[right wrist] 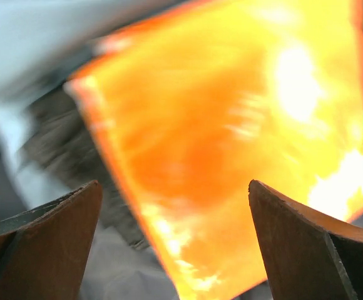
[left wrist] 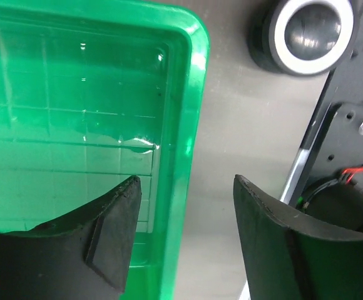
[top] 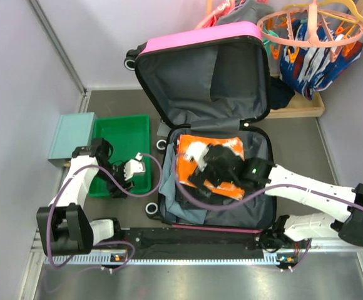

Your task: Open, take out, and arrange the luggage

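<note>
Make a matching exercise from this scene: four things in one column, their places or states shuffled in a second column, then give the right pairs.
Things:
1. luggage
2. green tray
3. teal box
4. orange packet

Places or states:
A. lying inside the luggage
B. farthest left in the top view
C. lid raised, grey lining showing
D. between the teal box and the luggage

Pairs: 1-C, 2-D, 3-B, 4-A
</note>
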Available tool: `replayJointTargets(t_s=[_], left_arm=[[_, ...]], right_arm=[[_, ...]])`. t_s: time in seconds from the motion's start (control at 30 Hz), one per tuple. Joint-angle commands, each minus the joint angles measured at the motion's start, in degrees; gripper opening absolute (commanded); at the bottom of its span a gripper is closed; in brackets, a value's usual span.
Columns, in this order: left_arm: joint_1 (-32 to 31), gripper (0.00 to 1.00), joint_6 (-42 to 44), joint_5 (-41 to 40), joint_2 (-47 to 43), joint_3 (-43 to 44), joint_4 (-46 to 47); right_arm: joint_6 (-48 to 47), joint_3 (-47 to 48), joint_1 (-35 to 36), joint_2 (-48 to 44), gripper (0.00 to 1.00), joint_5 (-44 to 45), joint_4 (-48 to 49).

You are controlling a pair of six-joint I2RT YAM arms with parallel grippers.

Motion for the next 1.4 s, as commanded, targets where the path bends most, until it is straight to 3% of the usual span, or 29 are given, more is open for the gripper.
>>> replayJointTargets(t_s=[0.0,0.17,0.27,0.33,0.47,0.57,0.7,0.87,0.97,1.37], left_arm=[[0.0,0.64,-12.4,5.3,-2.8,5.7,3.2],[-0.1,0.54,-42.7,14.1,-2.3,15.6,13.5],[-3.2,0.53,-55.8,11.9,-1.8,20.0,20.0],[-10.3,0.52,-59.4,5.9,-1.3,22.3,22.7],[-21.7,0.52,-69.9,3.3,2.8,26.9,25.1],[-27.5,0.50,-77.6,-0.9,7.1,29.9,28.6],[-34.2,0.53,-82.5,-6.6,10.9,31.5,33.8],[-37.8,0.56,-89.4,-10.9,15.5,29.1,37.9],[-39.9,0.60,-89.4,-13.1,17.4,27.4,39.8],[-40.0,0.68,-89.1,-24.9,18.0,24.8,37.7]], right_arm=[[15.0,1.4,-12.3,-3.1,0.99,0.6,3.2],[26.8,-1.5,-23.8,-3.8,0.99,2.4,3.7],[31.5,-4.4,-28.5,-5.0,0.99,5.5,4.4],[34.3,-7.3,-32.9,-6.7,0.99,6.0,5.2],[43.3,-11.1,-40.1,-7.4,0.99,0.7,6.9],[44.5,-11.8,-40.3,-5.4,0.99,0.7,7.9],[46.3,-12.4,-40.7,-2.3,0.98,0.1,8.4],[48.3,-15.5,-41.3,-1.9,0.91,0.2,11.0],[48.3,-15.7,-41.5,0.4,0.91,-0.5,11.8],[48.9,-17.7,-41.7,8.4,0.86,-9.9,19.9]])
